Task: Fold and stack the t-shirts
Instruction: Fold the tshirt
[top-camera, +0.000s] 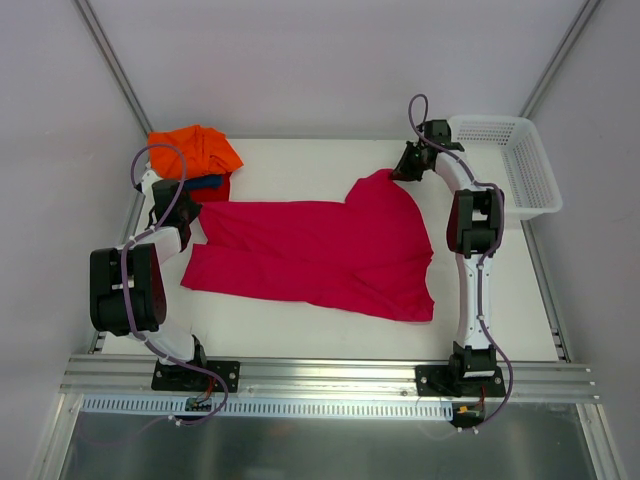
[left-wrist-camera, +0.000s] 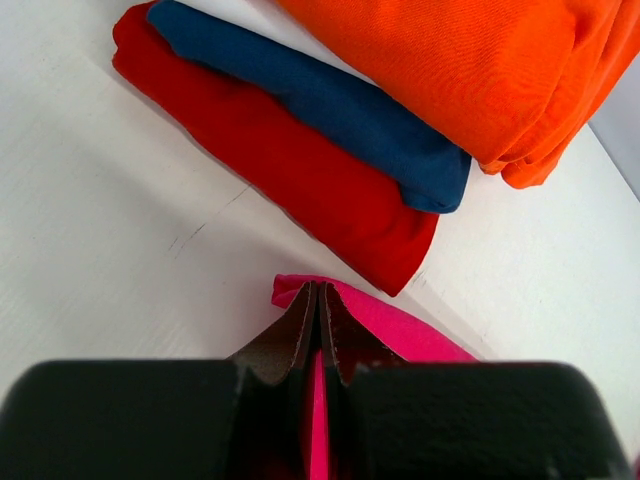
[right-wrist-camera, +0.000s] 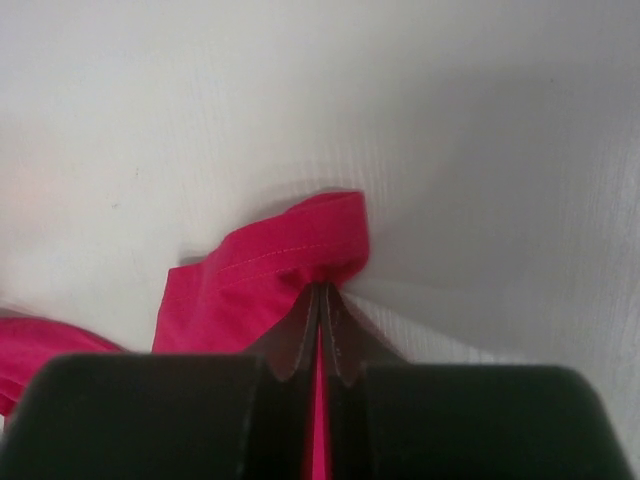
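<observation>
Left pincer (left-wrist-camera: 318, 292) grips magenta t-shirt (top-camera: 300, 250) edge; right pincer (right-wrist-camera: 321, 292) likewise

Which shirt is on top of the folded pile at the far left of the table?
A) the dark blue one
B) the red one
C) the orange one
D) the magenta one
C: in the left wrist view the orange t-shirt overlaps the dark blue t-shirt, which in turn lies on the red t-shirt.
</observation>
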